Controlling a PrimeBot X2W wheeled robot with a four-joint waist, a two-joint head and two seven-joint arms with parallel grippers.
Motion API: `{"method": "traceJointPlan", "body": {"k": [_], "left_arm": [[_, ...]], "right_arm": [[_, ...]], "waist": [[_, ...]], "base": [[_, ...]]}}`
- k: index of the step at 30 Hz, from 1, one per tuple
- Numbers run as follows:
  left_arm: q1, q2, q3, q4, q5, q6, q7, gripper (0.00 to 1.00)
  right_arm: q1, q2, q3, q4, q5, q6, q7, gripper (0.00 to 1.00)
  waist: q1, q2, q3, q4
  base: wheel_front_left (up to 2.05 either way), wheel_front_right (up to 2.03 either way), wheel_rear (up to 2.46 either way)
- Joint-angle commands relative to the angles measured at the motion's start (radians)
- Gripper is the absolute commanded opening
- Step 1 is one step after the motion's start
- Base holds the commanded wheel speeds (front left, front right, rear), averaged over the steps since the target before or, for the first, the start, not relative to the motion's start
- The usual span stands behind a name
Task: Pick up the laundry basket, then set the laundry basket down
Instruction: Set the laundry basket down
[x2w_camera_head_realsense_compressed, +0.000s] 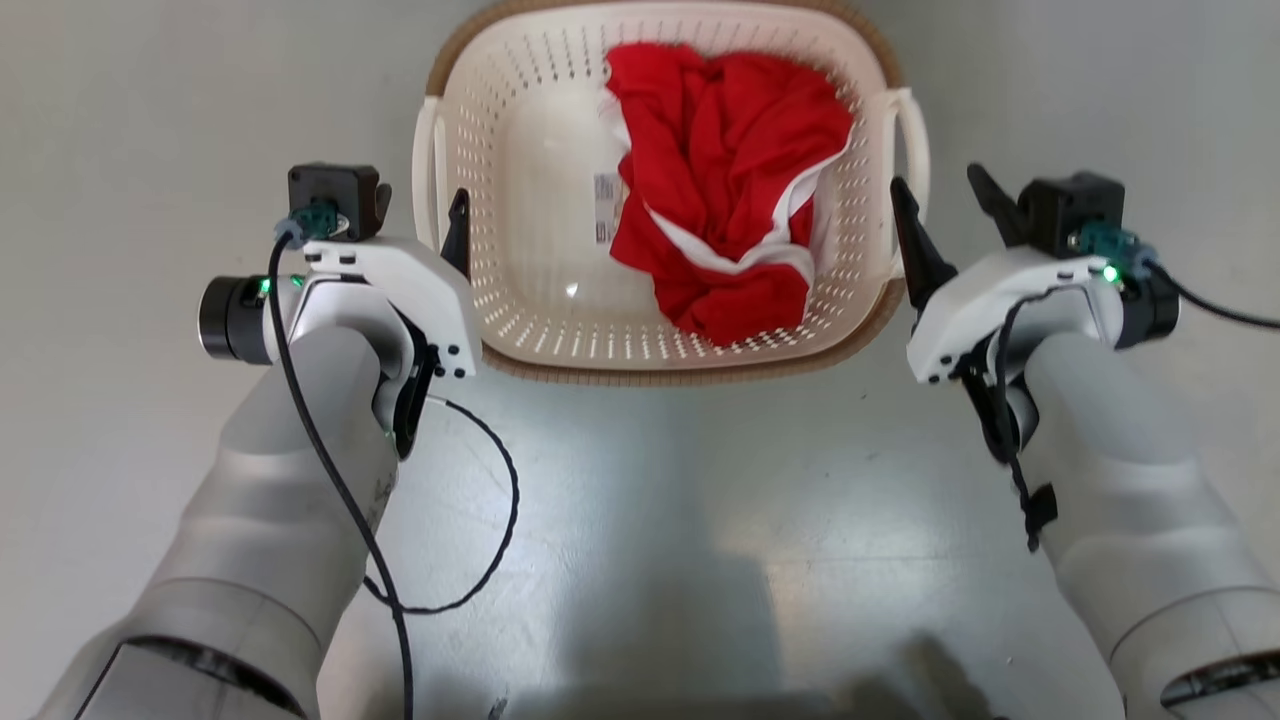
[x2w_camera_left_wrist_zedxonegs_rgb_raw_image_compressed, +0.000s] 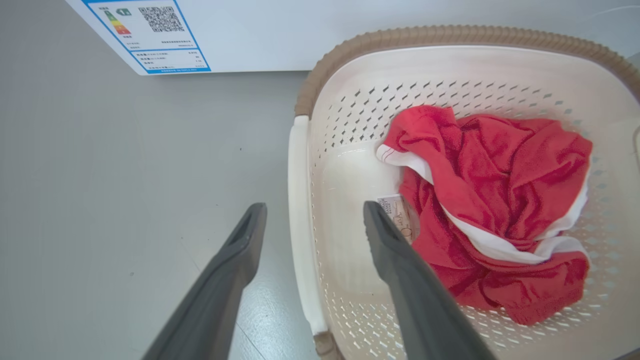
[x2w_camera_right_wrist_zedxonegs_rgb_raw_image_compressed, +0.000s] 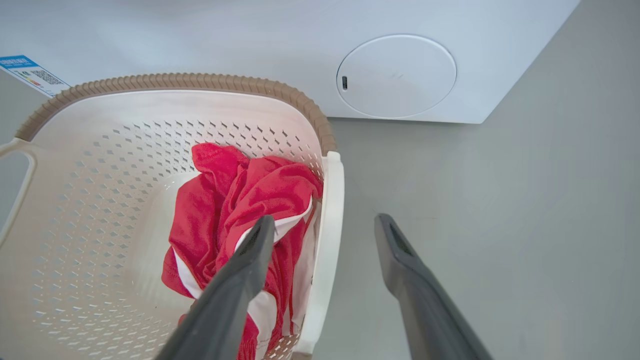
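Silver-grey forearms (x2w_camera_head_realsense_compressed: 300, 480) are capped by white wrist housings (x2w_camera_head_realsense_compressed: 400, 275) studded with dark screws (x2w_camera_head_realsense_compressed: 456, 351). Black cables (x2w_camera_head_realsense_compressed: 320, 440) are looped alongside. The left gripper (x2w_camera_head_realsense_compressed: 420, 198) and right gripper (x2w_camera_head_realsense_compressed: 933, 178) are each fitted with two long dark tapered fingers (x2w_camera_left_wrist_zedxonegs_rgb_raw_image_compressed: 215, 295).

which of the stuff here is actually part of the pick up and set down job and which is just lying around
Part of the job:
- laundry basket
- left pincer, open at the left handle
- right pincer, open at the right handle

Just lying about:
- red garment with white trim, inside the basket
- washing machine behind it
- energy label on the machine
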Motion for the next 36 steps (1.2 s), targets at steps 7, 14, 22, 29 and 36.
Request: {"method": "traceJointPlan", "body": {"k": [7, 14, 22, 29, 36], "left_arm": [[0.100, 0.045, 0.059, -0.079, 0.008, 0.010, -0.006, 1.00], [0.216, 0.057, 0.123, -0.191, 0.030, 0.022, -0.006, 1.00], [0.347, 0.049, 0.210, -0.329, 0.072, 0.027, -0.006, 1.00], [0.458, 0.041, 0.285, -0.432, 0.115, 0.012, -0.006, 1.00], [0.586, 0.033, 0.364, -0.534, 0.158, 0.006, -0.006, 1.00]], "right_arm": [[0.103, 0.021, 0.006, -0.041, 0.017, 0.006, -0.026, 1.00], [0.223, 0.021, -0.037, -0.208, -0.008, 0.006, -0.027, 1.00], [0.355, 0.021, -0.084, -0.355, -0.051, 0.006, -0.027, 1.00], [0.434, 0.021, -0.114, -0.434, -0.078, 0.006, -0.027, 1.00], [0.521, 0.021, -0.126, -0.497, -0.103, 0.006, -0.027, 1.00]], "waist": [[0.0000, 0.0000, -0.114, -0.017], [0.0000, 0.0000, -0.233, -0.025], [0.0000, 0.0000, -0.359, -0.016], [0.0000, 0.0000, -0.459, -0.006], [0.0000, 0.0000, -0.566, 0.000]], "base": [[0.00, 0.00, 0.00], [0.00, 0.00, 0.00], [0.00, 0.00, 0.00], [0.00, 0.00, 0.00], [0.00, 0.00, 0.00]]}}
